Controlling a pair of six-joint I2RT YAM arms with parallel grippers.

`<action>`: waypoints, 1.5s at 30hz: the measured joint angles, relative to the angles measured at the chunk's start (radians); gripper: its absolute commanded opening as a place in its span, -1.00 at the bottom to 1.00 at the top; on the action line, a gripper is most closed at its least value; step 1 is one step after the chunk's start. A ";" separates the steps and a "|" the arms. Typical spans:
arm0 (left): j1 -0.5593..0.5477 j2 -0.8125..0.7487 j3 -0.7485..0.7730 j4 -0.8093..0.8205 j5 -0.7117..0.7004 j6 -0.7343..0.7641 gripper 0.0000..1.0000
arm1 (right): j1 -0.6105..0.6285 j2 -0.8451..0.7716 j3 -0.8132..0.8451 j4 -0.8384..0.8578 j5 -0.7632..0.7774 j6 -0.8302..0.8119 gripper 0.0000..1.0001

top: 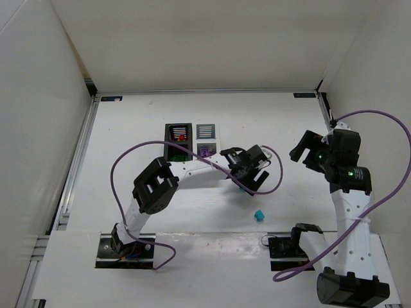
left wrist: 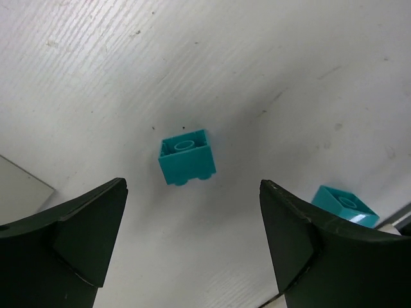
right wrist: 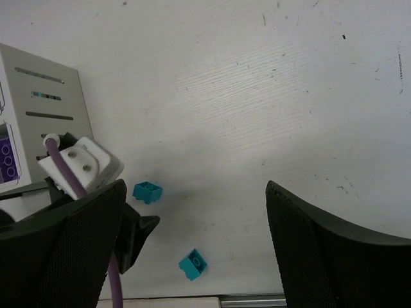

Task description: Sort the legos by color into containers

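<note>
The left hand [left wrist: 192, 244], fingers apart, hovered over a teal brick [left wrist: 186, 156]; a second teal brick [left wrist: 344, 204] at four o'clock risked a knock. The right hand [right wrist: 192, 256] gaped empty.

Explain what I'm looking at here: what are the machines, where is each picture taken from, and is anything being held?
These are two robot arms bolted at the near edge of a white table. The overhead picture looks down from above and behind them. The other two come from cameras on each wrist, so the dark shapes at the bottom of those pictures are that arm's own claw fingers.

The left claw is open and hangs just above a teal brick, which lies on the table between its fingers, untouched. A second teal brick lies nearer the arms' bases. The right claw is also open, raised off to the right, and holds nothing.

Behind the left arm stand the bins, a joined black and white block. One holds red bricks, another purple bricks.
</note>
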State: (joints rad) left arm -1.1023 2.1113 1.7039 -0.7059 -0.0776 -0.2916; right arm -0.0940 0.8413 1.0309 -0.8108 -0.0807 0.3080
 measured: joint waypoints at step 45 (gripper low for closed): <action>-0.040 0.043 -0.030 0.041 -0.275 -0.133 -0.23 | 0.151 -0.018 -0.013 -0.017 0.164 0.001 0.81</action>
State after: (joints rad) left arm -1.1419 2.1540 1.6741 -0.6647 -0.3531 -0.4248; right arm 0.0566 0.8230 1.0176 -0.8276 0.0830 0.3092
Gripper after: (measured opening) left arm 0.477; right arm 0.904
